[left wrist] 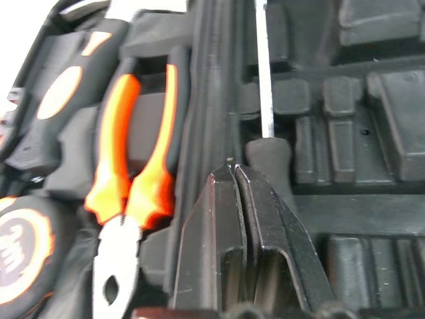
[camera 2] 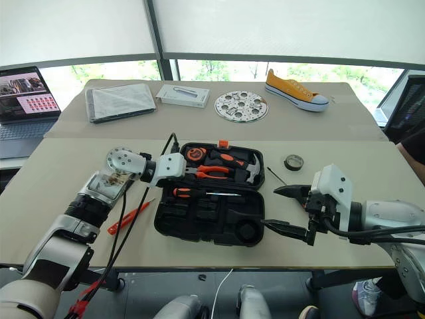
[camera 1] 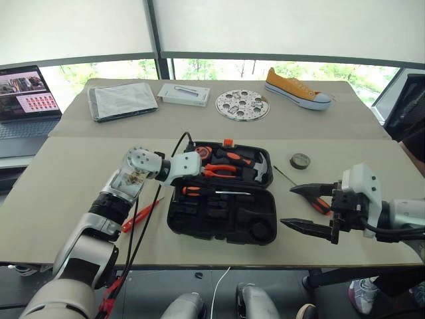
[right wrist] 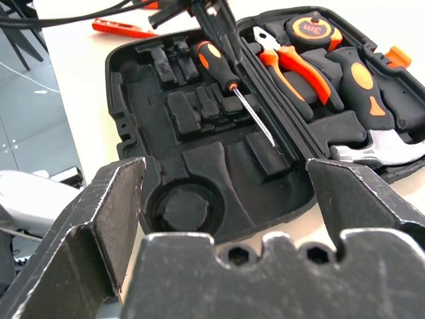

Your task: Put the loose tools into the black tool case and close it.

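- Black moulded-plastic tool case (camera 1: 222, 206) lies open on the bench (camera 1: 60, 199), a rubber-handled screwdriver (camera 1: 212, 191) inside.
- Left gripper (left wrist: 234, 174): glossy fingers pressed together, empty.
- Right gripper (camera 1: 307, 207): scuffed fingers wide apart, empty.

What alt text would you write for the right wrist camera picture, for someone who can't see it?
Between the robot's wide-open right gripper, an open black tool case lies on a table, a screwdriver in its near half; pliers, hammer and tape measure fill the far half.
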`<state>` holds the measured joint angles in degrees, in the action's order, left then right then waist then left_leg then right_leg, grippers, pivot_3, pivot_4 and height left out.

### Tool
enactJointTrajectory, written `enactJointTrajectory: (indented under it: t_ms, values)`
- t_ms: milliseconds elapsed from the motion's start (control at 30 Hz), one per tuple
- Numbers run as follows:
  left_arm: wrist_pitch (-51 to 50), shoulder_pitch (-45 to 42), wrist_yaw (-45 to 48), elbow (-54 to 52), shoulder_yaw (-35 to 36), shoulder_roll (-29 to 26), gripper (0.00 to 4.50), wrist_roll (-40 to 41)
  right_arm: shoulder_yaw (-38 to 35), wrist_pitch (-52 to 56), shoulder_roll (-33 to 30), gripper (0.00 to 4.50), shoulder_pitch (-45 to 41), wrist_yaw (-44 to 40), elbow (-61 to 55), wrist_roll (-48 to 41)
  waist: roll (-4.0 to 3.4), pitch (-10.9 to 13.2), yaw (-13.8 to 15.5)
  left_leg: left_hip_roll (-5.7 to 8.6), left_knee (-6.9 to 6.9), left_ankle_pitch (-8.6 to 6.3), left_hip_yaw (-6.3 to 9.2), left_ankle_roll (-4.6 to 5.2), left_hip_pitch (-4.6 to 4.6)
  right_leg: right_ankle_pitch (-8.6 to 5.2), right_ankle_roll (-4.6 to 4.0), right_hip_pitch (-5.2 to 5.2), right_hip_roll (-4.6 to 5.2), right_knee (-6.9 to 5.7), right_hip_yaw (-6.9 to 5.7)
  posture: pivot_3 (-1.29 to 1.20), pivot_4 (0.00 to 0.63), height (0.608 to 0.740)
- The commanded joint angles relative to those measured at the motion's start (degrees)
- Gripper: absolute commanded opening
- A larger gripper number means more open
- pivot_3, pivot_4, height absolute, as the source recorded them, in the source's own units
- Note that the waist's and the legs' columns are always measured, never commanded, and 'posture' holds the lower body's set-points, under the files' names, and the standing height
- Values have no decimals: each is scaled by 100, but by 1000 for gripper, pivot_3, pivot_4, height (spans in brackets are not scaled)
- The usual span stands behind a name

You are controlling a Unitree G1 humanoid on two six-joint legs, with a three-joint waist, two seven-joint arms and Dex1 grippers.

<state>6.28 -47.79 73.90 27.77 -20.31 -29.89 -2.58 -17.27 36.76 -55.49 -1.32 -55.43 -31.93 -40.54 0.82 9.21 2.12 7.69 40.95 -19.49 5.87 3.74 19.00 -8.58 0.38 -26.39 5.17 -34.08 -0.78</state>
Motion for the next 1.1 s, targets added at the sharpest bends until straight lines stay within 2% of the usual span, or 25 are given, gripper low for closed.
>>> enactJointTrajectory:
  t_ms: [33,267,433,600,700,800,900,933,1000,1100]
  values:
    - [295,150,95,-138,-299,-81,53,-336,-101,-101,21,4500,-52,54,-65,25,0,0,4,0,0,0,0,0,0,0,0,1,0,0,0,0,150,737]
    - [797,115,-91,229,-415,-13,53,-677,-65,-94,82,4500,-27,149,-47,76,-1,-8,8,0,0,0,0,1,-7,0,0,6,0,0,1,0,150,737]
    - [613,-298,-134,448,-69,179,53,-340,-107,-77,127,4500,31,169,-81,105,0,-12,7,1,1,0,-1,1,-8,0,1,8,0,-1,0,0,150,737]
    - [-166,-729,231,269,393,349,53,373,-135,-82,120,4500,76,168,-50,121,2,-11,17,1,18,-1,3,3,17,3,5,-7,-2,-1,-8,0,150,737]
    - [-1295,-604,730,-491,619,194,53,1051,-222,-115,120,4500,228,314,176,385,2,-11,-12,3,26,-4,2,8,21,5,8,-11,-1,-2,-9,0,150,737]
    - [-2447,-407,734,-1203,909,17,53,1606,-533,-71,183,4500,480,510,382,529,1,-11,-20,4,27,-5,2,11,22,5,8,-12,-1,-3,-8,0,150,737]
    - [-4025,-51,758,-2275,1510,-423,699,2662,-1283,119,314,4500,952,688,669,531,-2,-13,-46,4,25,-5,1,10,18,5,7,-15,-5,-7,-6,0,150,737]
    - [-4424,95,701,-2638,1708,-569,1076,2967,-1477,117,357,4500,1123,717,773,588,-3,-13,-63,0,25,-5,2,10,19,5,6,-16,-9,-8,-3,0,150,737]
    - [-4795,377,477,-3163,2024,-738,1824,3328,-1633,7,427,4500,1361,738,947,729,-3,-13,-83,0,22,-5,1,9,18,5,5,-23,-17,-12,-2,0,150,737]
    - [-4742,815,195,-3714,2240,-866,2893,3460,-1567,-176,546,4500,1404,808,1288,892,-7,-15,-94,0,19,-5,0,8,5,5,5,-9,-24,-7,-3,0,150,737]
